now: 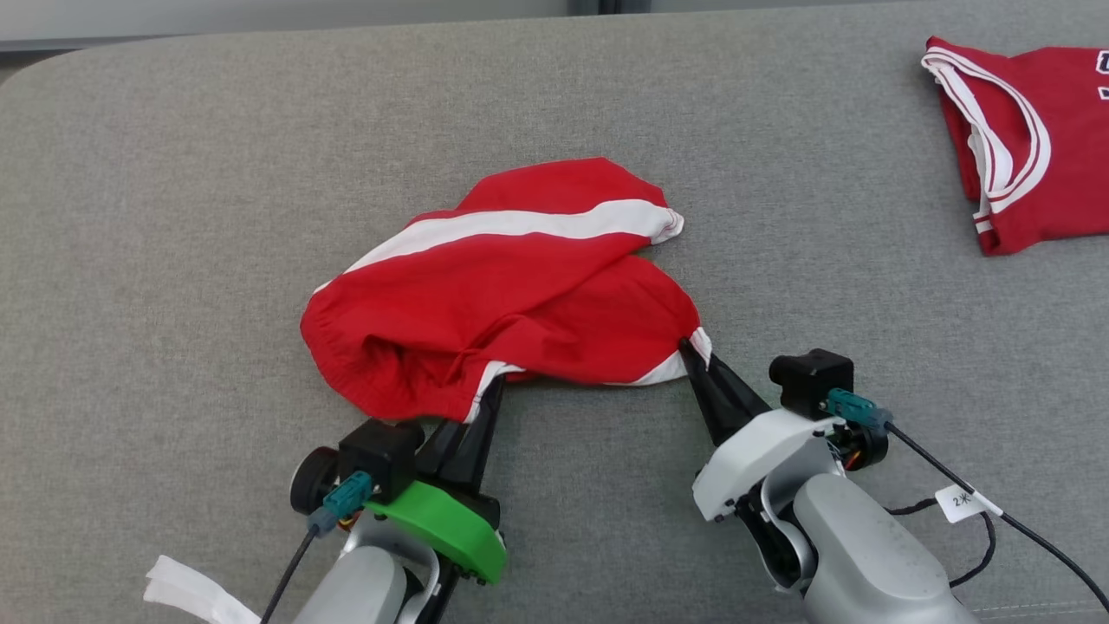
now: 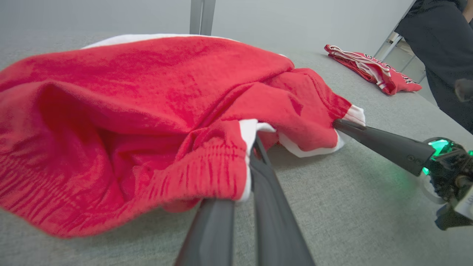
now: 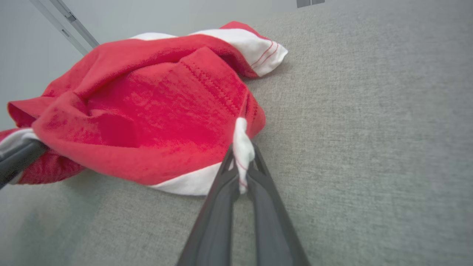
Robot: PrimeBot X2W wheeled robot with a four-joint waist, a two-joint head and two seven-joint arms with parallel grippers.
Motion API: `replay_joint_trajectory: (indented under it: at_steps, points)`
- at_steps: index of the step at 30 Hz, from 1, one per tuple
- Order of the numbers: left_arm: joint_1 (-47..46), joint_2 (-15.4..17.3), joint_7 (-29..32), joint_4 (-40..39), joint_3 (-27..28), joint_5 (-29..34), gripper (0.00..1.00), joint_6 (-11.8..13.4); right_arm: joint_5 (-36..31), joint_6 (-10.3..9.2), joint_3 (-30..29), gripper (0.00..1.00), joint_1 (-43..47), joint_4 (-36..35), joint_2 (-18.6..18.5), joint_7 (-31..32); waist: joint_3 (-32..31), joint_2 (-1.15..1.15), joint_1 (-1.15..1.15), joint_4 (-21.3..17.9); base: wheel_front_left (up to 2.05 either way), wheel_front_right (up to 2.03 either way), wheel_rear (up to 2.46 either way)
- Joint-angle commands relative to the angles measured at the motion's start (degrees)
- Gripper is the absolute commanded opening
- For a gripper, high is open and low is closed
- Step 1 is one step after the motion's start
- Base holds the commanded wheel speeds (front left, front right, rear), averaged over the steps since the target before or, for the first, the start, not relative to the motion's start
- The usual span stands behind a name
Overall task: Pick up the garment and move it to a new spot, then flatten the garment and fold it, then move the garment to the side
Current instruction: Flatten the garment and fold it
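The red garment (image 1: pixel 511 295), shorts by the look of the gathered waistband and white side stripe, lies in a crumpled heap near the middle of the grey tabletop (image 1: pixel 173 173), just ahead of both arms. The left pincer (image 1: pixel 485 390) is clenched on the near edge where the waistband meets a white stripe. The right pincer (image 1: pixel 693 351) is clamped on a white-trimmed corner at the heap's near right end. Both holds sit on the side closest to the robot, so the whole bulk of cloth spreads away from the fingertips, up and across the tabletop. The heap's long axis runs on a slant from near left to far right, while the line between the two grips runs roughly side to side, the left one a touch nearer the robot. I judge that a lift from here would let the cloth hang from that near edge, and drawing the two grips apart would stretch it. A second red jersey (image 1: pixel 1014 147) lies well apart at the far right, beside a person (image 2: pixel 436 48) in dark clothes.
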Motion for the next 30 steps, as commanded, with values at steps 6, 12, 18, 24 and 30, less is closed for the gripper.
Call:
replay_joint_trajectory:
  at_steps: [6,12,18,24,30]
  points:
    - [0.9,5.03,-0.17,-7.77,2.52,2.18,0.0,-0.17,-1.15,-0.01,-4.61,0.0,2.63,-7.95,-0.15,0.01,-3.27,0.0,0.0,-1.55,0.0,0.0,0.0]
    - [-6.22,9.84,-0.17,-10.86,0.77,0.95,0.0,-0.17,2.79,-0.01,-5.34,0.0,-4.07,-10.41,-0.26,0.01,-2.54,0.0,0.0,-2.22,0.0,0.0,0.0]
    - [-23.42,16.33,-0.17,-8.7,-3.74,-4.03,0.0,-0.16,9.42,-0.01,-7.51,0.0,-20.55,-3.93,-0.23,1.89,2.2,0.0,0.0,-3.4,0.0,0.0,0.0]
    - [-46.81,20.02,2.1,-3.84,-9.39,-11.51,0.0,-0.16,17.67,0.0,-14.01,0.0,-43.09,7.05,-0.17,5.12,10.02,0.0,0.0,-4.54,0.0,0.0,0.0]
    - [-68.76,20.5,3.23,2.64,-14.96,-18.7,0.0,-0.15,22.24,-0.01,-17.37,0.0,-64.13,18.39,-0.2,2.71,16.1,0.0,0.0,-6.2,0.0,0.0,0.0]
